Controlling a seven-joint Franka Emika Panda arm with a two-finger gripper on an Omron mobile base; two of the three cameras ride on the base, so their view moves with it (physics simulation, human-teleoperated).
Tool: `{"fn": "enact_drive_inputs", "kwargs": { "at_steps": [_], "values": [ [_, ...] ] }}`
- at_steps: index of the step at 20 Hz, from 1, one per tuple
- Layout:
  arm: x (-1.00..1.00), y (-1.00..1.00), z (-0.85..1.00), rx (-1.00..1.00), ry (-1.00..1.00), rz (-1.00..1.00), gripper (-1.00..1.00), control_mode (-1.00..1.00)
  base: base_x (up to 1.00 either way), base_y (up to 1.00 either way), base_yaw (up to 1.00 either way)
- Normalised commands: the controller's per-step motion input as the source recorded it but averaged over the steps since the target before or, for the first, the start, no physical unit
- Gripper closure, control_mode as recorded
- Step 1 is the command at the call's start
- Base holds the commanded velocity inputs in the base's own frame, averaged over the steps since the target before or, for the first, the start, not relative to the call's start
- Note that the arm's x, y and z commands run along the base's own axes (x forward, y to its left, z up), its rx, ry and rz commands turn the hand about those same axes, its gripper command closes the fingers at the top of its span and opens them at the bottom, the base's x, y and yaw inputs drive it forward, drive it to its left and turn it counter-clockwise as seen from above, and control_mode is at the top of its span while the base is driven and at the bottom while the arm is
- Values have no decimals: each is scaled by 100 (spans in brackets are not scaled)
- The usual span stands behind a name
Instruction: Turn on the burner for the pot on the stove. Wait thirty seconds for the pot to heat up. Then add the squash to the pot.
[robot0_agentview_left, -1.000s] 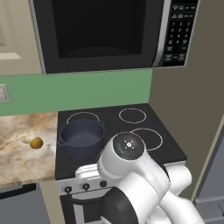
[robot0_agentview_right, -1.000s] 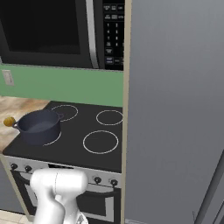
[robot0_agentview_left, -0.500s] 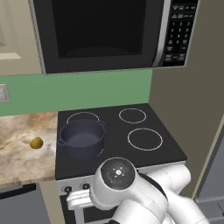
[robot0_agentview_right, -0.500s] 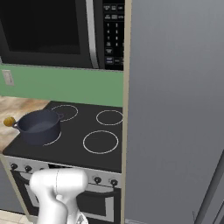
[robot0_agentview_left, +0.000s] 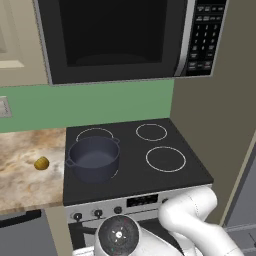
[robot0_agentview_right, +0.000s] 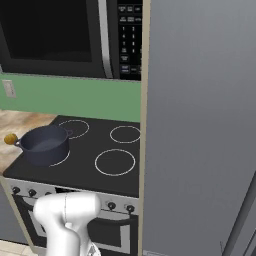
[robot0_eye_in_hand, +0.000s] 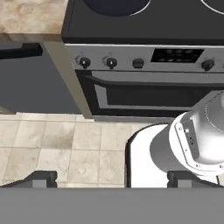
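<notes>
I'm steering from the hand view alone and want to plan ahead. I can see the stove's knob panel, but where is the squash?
Observer: The squash lies on the marble counter, left of the stove and apart from the pot.
Operator: Which ring is the pot on?
Observer: It sits on the front left burner; a bit of the white ring peeks out beside the pot's base.
Operator: Is anything in the pot?
Observer: It has no lid and looks empty inside.
</notes>
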Motion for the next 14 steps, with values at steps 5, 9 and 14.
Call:
{"fn": "enact_drive_inputs", "kwargs": {
  "at_steps": [5,9,14],
  "values": [
    [-7,4,-54,0,-5,1,-100,-100,0,0,0],
    [-2,15,-54,1,-12,2,-100,-100,0,0,0],
    [0,5,-44,15,-17,0,-100,-100,0,0,0]
  ]
}}
